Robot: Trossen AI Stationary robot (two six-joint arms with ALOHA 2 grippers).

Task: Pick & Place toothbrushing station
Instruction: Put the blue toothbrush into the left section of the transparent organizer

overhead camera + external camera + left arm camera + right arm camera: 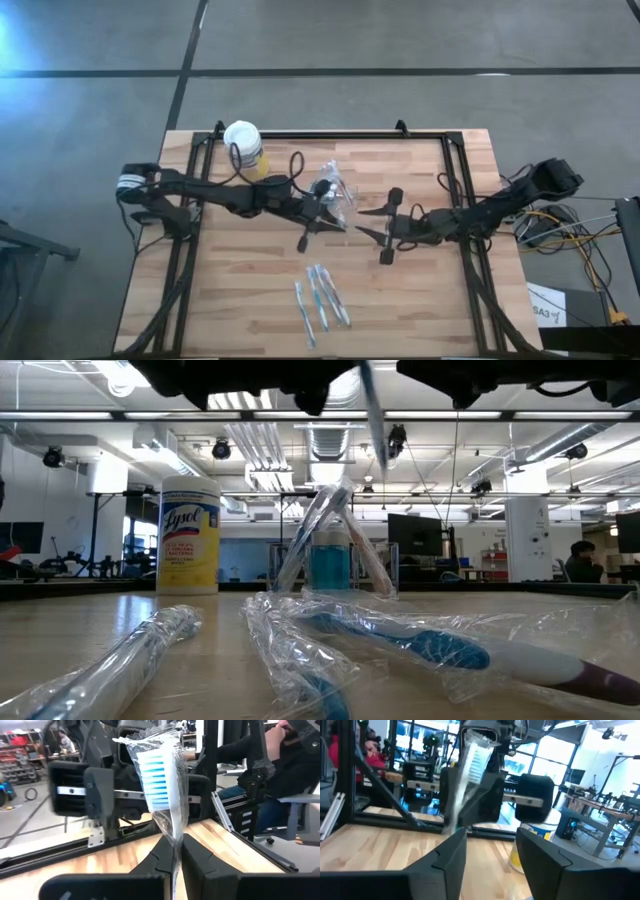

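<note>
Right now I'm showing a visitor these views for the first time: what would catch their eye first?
The left gripper, at mid-table, is shut on a plastic-wrapped toothbrush with blue bristles, held upright. Facing it, the right gripper stands open. More wrapped toothbrushes lie near the front edge, and a yellow Lysol canister stands at the back.

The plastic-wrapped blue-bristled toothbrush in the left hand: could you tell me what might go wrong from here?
The left hand pinches the wrapped blue-bristled toothbrush only at its neck, so the brush may swing or slip inside the loose film. The open right hand sits close opposite; moving either arm could knock it.
</note>
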